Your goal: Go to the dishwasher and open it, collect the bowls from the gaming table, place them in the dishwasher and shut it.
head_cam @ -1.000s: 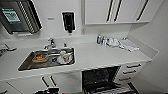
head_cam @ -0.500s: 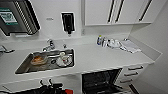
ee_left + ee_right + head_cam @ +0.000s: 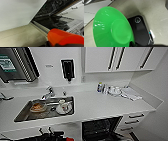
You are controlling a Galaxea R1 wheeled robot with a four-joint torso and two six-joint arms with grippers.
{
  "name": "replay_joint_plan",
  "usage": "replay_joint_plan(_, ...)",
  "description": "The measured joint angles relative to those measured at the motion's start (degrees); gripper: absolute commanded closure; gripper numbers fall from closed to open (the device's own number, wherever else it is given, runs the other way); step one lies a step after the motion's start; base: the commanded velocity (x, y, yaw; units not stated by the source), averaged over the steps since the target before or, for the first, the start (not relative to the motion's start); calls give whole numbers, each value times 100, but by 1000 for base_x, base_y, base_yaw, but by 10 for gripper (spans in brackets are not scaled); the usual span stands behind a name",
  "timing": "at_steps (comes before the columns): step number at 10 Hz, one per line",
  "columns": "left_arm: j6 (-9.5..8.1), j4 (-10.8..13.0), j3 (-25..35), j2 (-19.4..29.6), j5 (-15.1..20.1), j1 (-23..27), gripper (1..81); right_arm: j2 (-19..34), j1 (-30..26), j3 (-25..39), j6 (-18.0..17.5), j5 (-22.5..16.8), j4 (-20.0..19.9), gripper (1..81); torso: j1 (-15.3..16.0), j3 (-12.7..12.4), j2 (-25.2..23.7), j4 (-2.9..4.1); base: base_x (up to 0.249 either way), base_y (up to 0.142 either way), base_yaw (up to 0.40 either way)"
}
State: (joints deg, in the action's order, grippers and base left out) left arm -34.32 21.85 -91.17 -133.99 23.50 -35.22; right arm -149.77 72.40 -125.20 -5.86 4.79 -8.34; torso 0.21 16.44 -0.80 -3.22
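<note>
Dishwasher [image 3: 101, 129] sits open under the white counter [image 3: 100, 107] at about 6 o'clock in the head view, its dark cavity facing the robot and its door dropped forward toward the floor; the left wrist view looks across that lowered door into the dark interior, where wire racks [image 3: 55, 22] run along the cavity's depth. White drawers [image 3: 132, 119] stand just beside the unit at about 4 o'clock. A steel sink [image 3: 45, 110] is set into the counter at about 8 o'clock, long axis along the counter edge, and holds a dish with something orange-brown [image 3: 38, 107], a white mug [image 3: 63, 105] and a plate. Bottles and white crockery [image 3: 110, 90] cluster at about 3 o'clock near the wall. In the right wrist view a bright green bowl [image 3: 112, 28] shows large, tilted so its round underside faces the camera, close to the right gripper; I cannot tell whether its fingers grip it. An orange-red rounded thing [image 3: 65, 37] sits close in the left wrist view; that gripper's fingers cannot be made out either.
</note>
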Motion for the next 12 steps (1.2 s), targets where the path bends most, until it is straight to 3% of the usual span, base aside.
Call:
replay_joint_plan(6,-44,0,-210,-877,56,430,811,-41,-16,0,28,9,0,811,0,2,0,0,0,0,0)
replay_joint_plan(12,-129,1,-758,-1653,229,599,811,-102,-21,0,41,13,0,811,0,273,2,0,0,0,0)
